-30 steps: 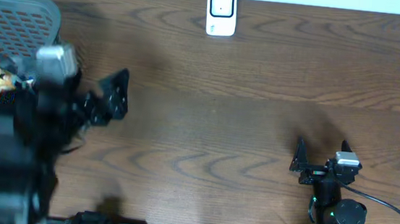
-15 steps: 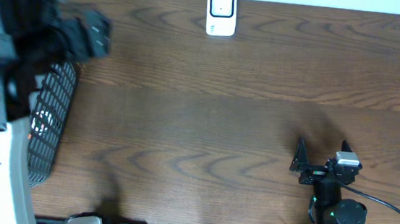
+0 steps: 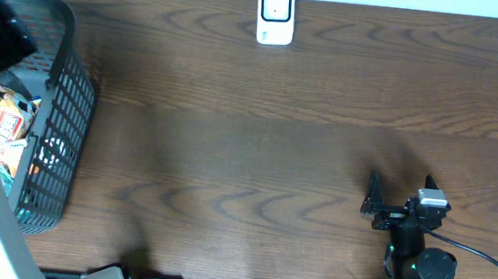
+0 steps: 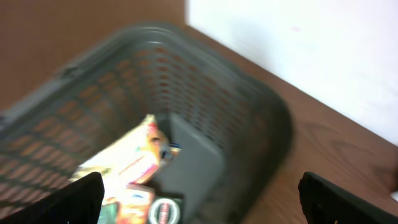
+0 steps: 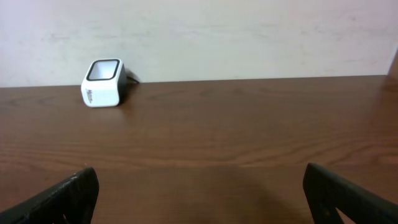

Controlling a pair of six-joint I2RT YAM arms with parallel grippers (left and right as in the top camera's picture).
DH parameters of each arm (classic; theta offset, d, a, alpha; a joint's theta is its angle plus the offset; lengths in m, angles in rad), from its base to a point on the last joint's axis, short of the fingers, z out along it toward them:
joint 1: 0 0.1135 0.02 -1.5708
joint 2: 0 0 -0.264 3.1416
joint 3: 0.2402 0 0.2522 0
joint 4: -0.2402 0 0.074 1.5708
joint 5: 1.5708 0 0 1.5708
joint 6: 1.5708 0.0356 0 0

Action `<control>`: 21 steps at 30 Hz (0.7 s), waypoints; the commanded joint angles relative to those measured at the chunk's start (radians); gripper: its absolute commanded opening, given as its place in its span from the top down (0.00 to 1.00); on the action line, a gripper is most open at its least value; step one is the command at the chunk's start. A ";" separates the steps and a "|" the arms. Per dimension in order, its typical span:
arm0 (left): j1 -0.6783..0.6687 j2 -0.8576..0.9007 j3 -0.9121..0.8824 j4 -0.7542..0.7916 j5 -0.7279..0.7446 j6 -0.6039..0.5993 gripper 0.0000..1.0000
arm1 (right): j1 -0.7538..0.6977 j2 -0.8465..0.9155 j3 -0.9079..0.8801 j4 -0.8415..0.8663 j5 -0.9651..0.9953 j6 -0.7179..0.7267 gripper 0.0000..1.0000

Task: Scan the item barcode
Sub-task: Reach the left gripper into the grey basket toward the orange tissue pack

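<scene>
1. Packets (image 4: 127, 168) of snacks, one of which we must scan, lie in the grey basket (image 4: 211, 93) at the left end of the surface (image 3: 256, 158). None is held yet.
2. We would choose the topmost of the packets, come down over a free edge clear of the mesh wall, and pinch it so that its barcode side can be turned toward the scanner (image 3: 275, 15). That sits at the far edge, well apart from the basket.
3. Left jaws, on the left arm (image 3: 0, 35), hang spread wide and empty above the basket. Right jaws are likewise spread on nothing, with the right arm (image 3: 416, 249) low near the front edge.
4. Our left wrist view looks into the basket, though blurred; overhead, the arm hides part of the contents.
5. Our right wrist view shows the scanner's side and its cable; overhead gives only its top. We see no barcode in any view.
</scene>
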 commanded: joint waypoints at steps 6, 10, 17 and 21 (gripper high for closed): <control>0.063 0.010 0.020 0.005 -0.158 -0.004 0.02 | -0.006 -0.005 -0.002 -0.004 0.002 0.002 0.01; 0.084 0.028 0.019 0.005 -0.164 -0.004 0.02 | -0.006 -0.005 -0.002 -0.004 0.002 0.002 0.01; 0.106 0.076 -0.007 0.004 -0.314 0.021 0.03 | -0.006 -0.005 -0.002 -0.004 0.002 0.002 0.01; 0.107 0.111 -0.030 0.005 -0.367 0.030 0.03 | -0.006 -0.005 -0.002 -0.004 0.002 0.002 0.01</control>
